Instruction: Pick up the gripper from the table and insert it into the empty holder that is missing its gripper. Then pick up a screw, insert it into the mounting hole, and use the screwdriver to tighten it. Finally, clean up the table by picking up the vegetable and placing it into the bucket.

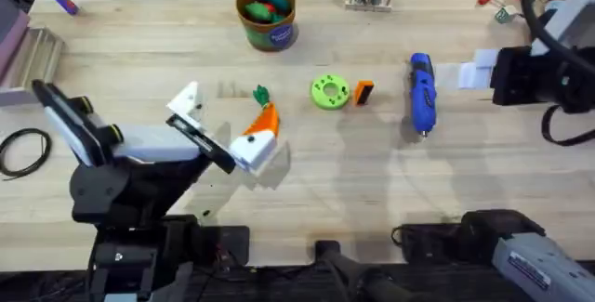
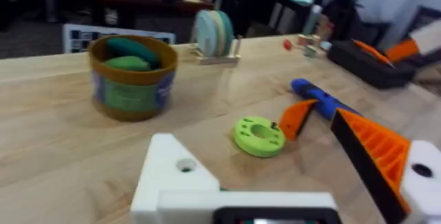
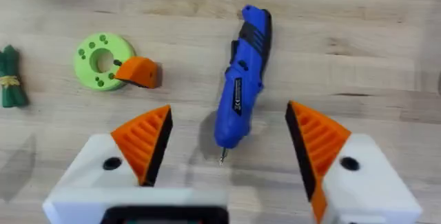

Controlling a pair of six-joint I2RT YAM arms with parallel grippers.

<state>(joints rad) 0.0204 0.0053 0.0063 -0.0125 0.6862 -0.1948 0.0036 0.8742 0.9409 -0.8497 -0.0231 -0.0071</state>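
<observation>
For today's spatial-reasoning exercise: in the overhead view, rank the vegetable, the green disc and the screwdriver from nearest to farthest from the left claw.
1. The vegetable, just beyond the left claw.
2. The green disc, mid-table.
3. The screwdriver, on the right side.

gripper [image 1: 363,92]: small orange block touching green disc [image 1: 329,92] | screwdriver [image 1: 422,94]: blue, lying flat | vegetable [image 1: 260,93]: dark green, on table | bucket [image 1: 267,16]: brown, upright

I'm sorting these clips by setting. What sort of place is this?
Probably a robotics lab or workshop: a wooden workbench carrying a blue screwdriver and a tub of toy vegetables, with cluttered tables behind.
</observation>
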